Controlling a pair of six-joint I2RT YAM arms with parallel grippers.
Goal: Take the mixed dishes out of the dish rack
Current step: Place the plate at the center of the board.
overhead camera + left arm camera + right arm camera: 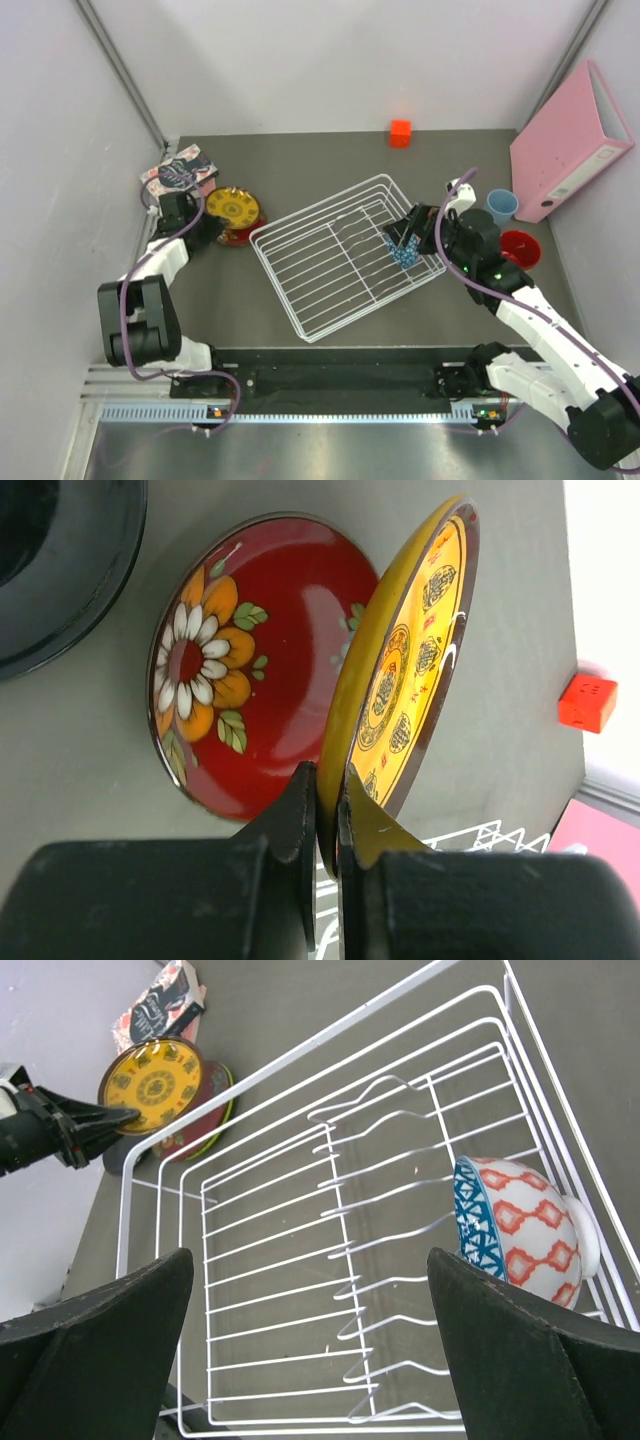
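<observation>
My left gripper (330,780) is shut on the rim of the yellow plate (410,660) and holds it on edge over the red flowered plate (240,660) on the table; both plates also show in the top view, yellow (232,205) over red (243,236). A black plate (60,570) lies beside them. The white wire dish rack (345,255) sits mid-table. The blue patterned bowl (520,1230) stands on edge at the rack's right end (400,250). My right gripper (410,228) is open above it. The light blue cup (501,206) and the red bowl (518,247) stand right of the rack.
An orange-red cube (400,133) sits at the table's back. A pink binder (570,145) leans at the back right. A patterned flat item (178,172) lies at the back left by the wall. Grey walls close both sides.
</observation>
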